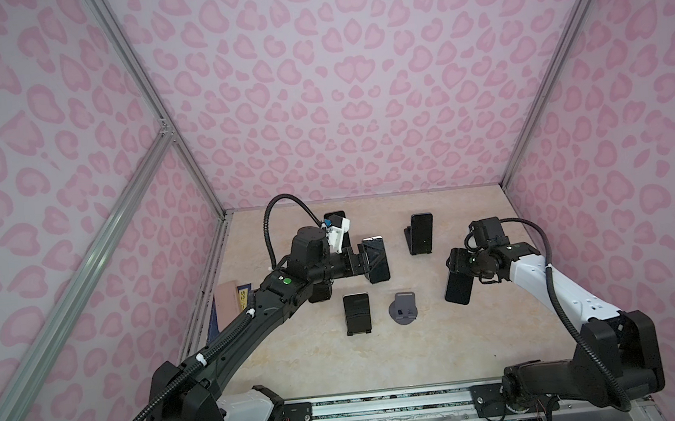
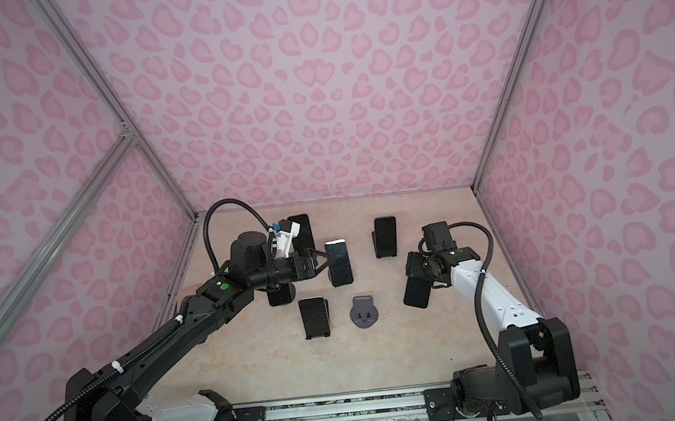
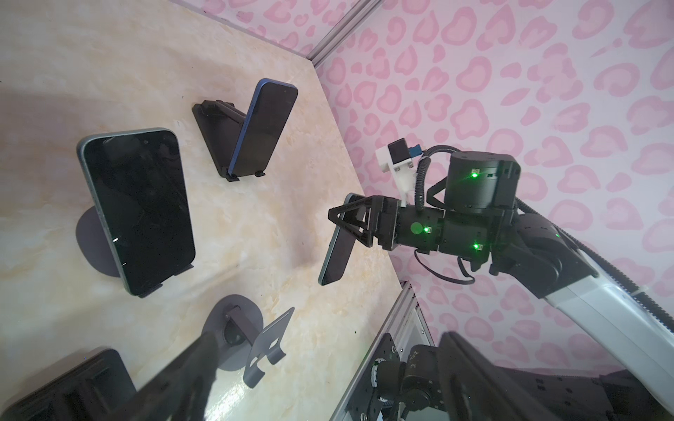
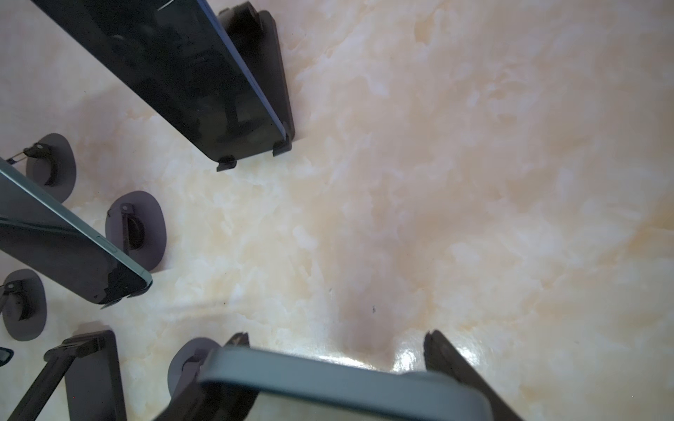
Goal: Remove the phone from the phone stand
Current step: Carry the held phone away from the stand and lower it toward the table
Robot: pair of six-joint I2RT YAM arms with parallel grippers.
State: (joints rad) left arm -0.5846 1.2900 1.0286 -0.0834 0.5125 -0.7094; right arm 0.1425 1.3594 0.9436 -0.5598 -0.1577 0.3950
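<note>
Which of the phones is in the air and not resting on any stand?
The phone clamped in the right gripper. It hangs tilted above the table, touching no stand; the other phones stand propped on the table.

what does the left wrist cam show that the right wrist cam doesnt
Only the left wrist view: the right arm from outside and the pink patterned wall. Only the right wrist view: a further round grey stand base with its hinge arm. Both: the held phone in the right gripper, the blue-edged phone on its black stand, and the marble table.
</note>
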